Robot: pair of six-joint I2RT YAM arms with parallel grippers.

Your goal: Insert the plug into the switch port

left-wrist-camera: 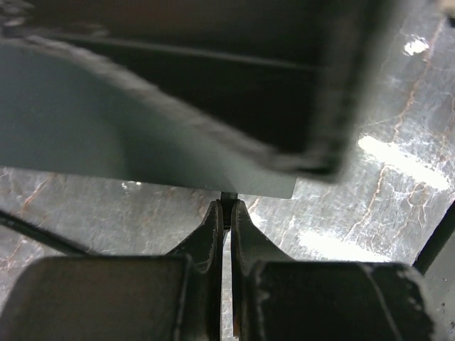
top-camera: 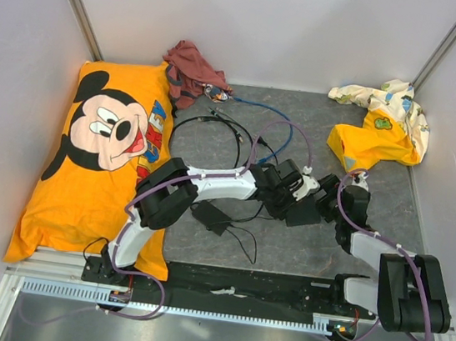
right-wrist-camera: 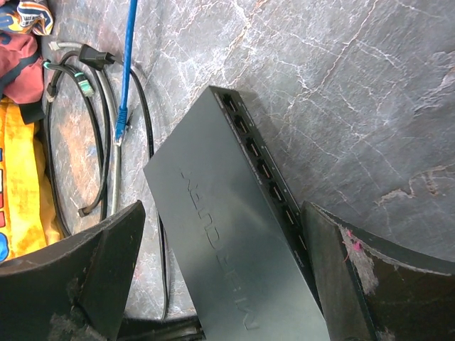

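Observation:
The switch (right-wrist-camera: 227, 256) is a flat matte-black box with a row of ports (right-wrist-camera: 264, 170) along its right edge. My right gripper (right-wrist-camera: 224, 207) is open and straddles it. The right finger (right-wrist-camera: 341, 270) lies at the port side, and the left finger (right-wrist-camera: 99, 270) stands apart from the box. In the top view the right gripper (top-camera: 325, 202) meets my left gripper (top-camera: 298, 182) at the table's middle, with the switch (top-camera: 301, 212) between them. The left gripper (left-wrist-camera: 227, 204) is shut on a small dark plug (left-wrist-camera: 229, 197), whose tip sits at the switch's edge (left-wrist-camera: 270, 186).
A black adapter brick (top-camera: 211, 216) with its cord lies under the left arm. Coiled black cables (top-camera: 209, 126) and a blue cable (top-camera: 261, 108) lie behind. A Mickey Mouse pillow (top-camera: 104, 154) fills the left side. A red cloth (top-camera: 192, 69) and a yellow cloth (top-camera: 381, 128) lie at the back.

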